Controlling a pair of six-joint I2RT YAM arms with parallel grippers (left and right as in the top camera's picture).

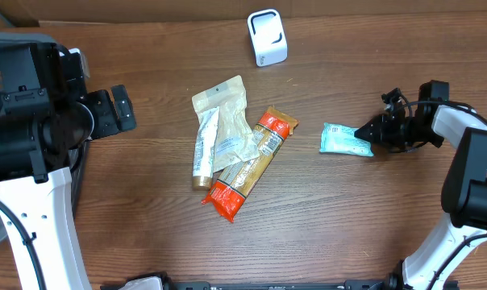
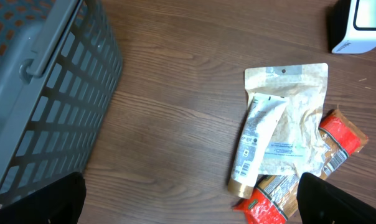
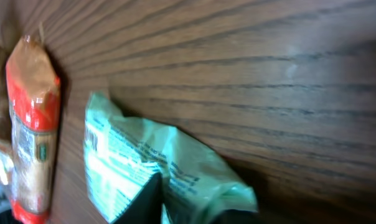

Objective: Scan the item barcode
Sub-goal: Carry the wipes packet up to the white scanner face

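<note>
Overhead view, edges and room: the scanner point(image 1: 267, 37) is taken as the reference. It is stood near the far edge of the wooden table point(image 1: 348, 234). Bare tabletop is seen in front of it to the right, broken only by the teal packet point(image 1: 344, 138). More bare wood is seen along the near edge. A loose heap is found in front of the scanner and slightly left. A grey basket point(image 2: 38, 93) is placed far to its left, at the table's left edge.

Task item: the teal packet is laid flat on the wood, in front and to the right of the scanner and well apart from it. Small dark print on a pale panel is seen in the right wrist view, and a barcode can be made out. The right end of the packet is pinched by the right gripper point(image 1: 366, 134), and the film is puckered between its dark fingers point(image 3: 143, 200).

The left gripper point(image 1: 118, 110) is held wide apart with nothing in it, far left of the scanner and beside the basket.

Materials and shapes: the scanner is a white, rounded block. The heap is made up of a crinkled beige pouch point(image 1: 227, 121), a white tube point(image 1: 204, 149) with a gold cap, and a long orange-red wrapper point(image 1: 250, 167). The basket wall is a moulded lattice.
</note>
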